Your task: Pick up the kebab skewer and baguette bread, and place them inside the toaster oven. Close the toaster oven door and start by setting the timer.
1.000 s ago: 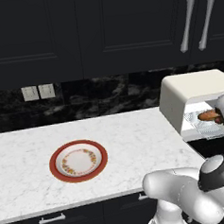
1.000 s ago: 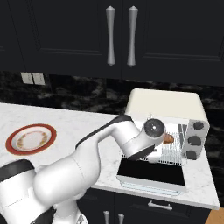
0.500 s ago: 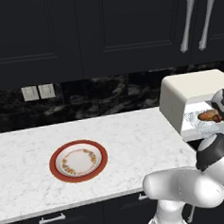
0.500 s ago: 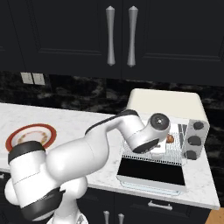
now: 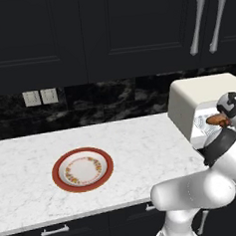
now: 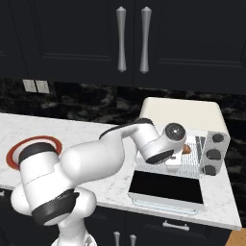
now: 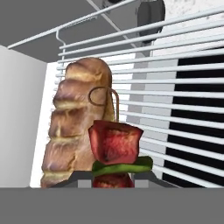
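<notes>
Toaster oven [image 6: 182, 113] on the counter [image 5: 141, 143], door [image 6: 166, 187] folded down flat, arm reaching inside.
Baguette [image 7: 76, 127] lies on the wire rack [image 7: 175, 87]; the gripper [image 7: 113, 178] is closed on the kebab skewer [image 7: 114, 146], whose red and green chunks stand up between the fingertips, just in front of the loaf, perhaps touching it. A plate [image 5: 82, 169] sits well apart.

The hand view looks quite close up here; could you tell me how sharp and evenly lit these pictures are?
Hand view: the kebab skewer and baguette bread loom large but stay sharp on the wire rack, evenly lit. Right base view: flat rendered light, a dull sheen on the toaster oven door. Left base view: dark cabinets, no glare.
</notes>
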### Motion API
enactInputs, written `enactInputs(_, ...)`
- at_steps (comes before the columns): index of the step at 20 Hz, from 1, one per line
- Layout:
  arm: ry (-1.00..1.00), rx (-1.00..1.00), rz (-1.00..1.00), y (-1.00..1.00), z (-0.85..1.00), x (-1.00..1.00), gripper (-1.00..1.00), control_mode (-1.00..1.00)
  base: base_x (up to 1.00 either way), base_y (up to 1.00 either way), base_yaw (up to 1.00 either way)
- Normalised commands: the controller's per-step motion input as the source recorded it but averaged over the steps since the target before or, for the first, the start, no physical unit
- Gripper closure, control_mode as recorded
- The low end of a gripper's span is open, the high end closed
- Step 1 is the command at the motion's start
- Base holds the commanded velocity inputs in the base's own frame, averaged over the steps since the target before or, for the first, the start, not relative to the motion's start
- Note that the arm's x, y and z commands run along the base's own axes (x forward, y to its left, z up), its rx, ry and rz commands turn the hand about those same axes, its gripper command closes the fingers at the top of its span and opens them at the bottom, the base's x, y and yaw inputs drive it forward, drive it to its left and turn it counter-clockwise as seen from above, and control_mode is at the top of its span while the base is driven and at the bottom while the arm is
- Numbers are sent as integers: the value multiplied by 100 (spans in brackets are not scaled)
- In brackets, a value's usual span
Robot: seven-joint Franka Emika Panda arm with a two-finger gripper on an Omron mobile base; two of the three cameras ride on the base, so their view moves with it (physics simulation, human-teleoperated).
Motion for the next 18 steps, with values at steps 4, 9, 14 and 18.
enactInputs(4,0,0,0,-6,0,10,100,-100,0,0,0)
enactInputs(9,0,0,0,0,0,0,100,-100,0,0,0)
enactInputs(14,0,0,0,0,0,0,100,-100,0,0,0)
enactInputs(18,0,0,0,0,0,0,100,-100,0,0,0)
